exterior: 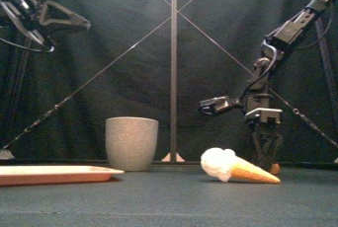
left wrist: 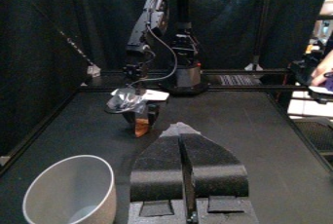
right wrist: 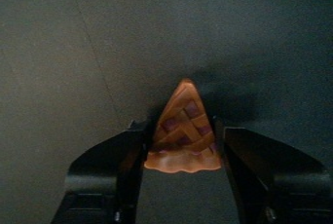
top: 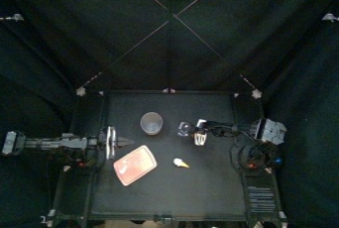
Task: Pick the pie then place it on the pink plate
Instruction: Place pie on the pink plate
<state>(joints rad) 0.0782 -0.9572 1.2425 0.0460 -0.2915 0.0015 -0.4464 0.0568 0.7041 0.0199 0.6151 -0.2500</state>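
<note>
The pie [right wrist: 182, 133] is clamped in my right tool [right wrist: 178, 121] — a small wedge with an orange-brown crust and a criss-cross lattice over darker red filling. Its scalloped wide edge faces the wrist and its point faces away, with a black jaw pressed to each slanted side. In the front view it hangs at the right of the frame, low over the table [top: 199, 187]; I cannot tell whether it touches the surface. From above it sits just right of the frame's centre, to the right of the grey cup [exterior: 130, 143]. That cup is tall, speckled, upright and slightly tapered; my left wrist view looks into its mouth and shows only smooth pale wall. Below and left of the cup in the top view lies the pink plate [top: 135, 164], a flat rectangular tray turned askew, its whole pink face showing. Just right of it an ice-cream cone toy [exterior: 235, 165] lies on its side — white scoop, orange cone. My left tool [left wrist: 182, 169] rests at the left of the top view, jaws pressed together.
</note>
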